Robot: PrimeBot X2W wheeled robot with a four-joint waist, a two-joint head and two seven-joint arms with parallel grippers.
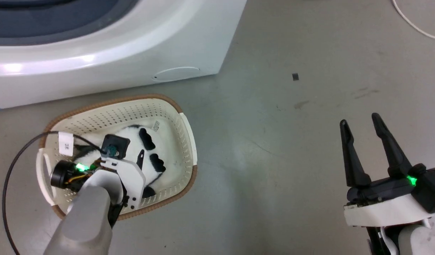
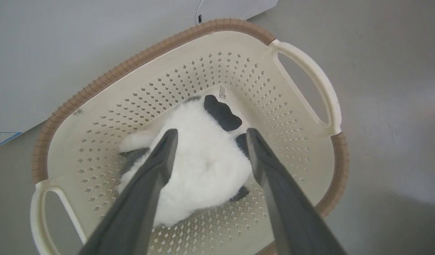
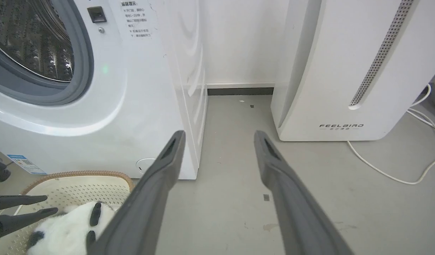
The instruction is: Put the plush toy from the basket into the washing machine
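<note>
The plush toy (image 1: 132, 140), fluffy white with black patches, lies in the cream perforated basket (image 1: 132, 98) on the floor in front of the washing machine (image 1: 97, 63). My left gripper (image 1: 130, 161) reaches down toward the basket. In the left wrist view it (image 2: 211, 134) is open, its fingers still above the plush toy (image 2: 203, 159) in the basket (image 2: 132, 60). My right gripper (image 1: 359, 119) hovers open and holds nothing over the floor at the lower right. Its wrist view shows the gripper (image 3: 220, 134), the washing machine (image 3: 132, 106) with its steel drum (image 3: 26, 39), and the basket (image 3: 79, 173) with the toy (image 3: 65, 226).
A white FEELBIRD appliance (image 3: 344, 71) stands right of the washer, with a narrow gap between them. A white cable (image 3: 398, 177) lies on the floor beside it. A black cable (image 1: 12, 170) loops from my left arm past the basket. Grey floor (image 1: 274, 159) spreads between the basket and my right gripper.
</note>
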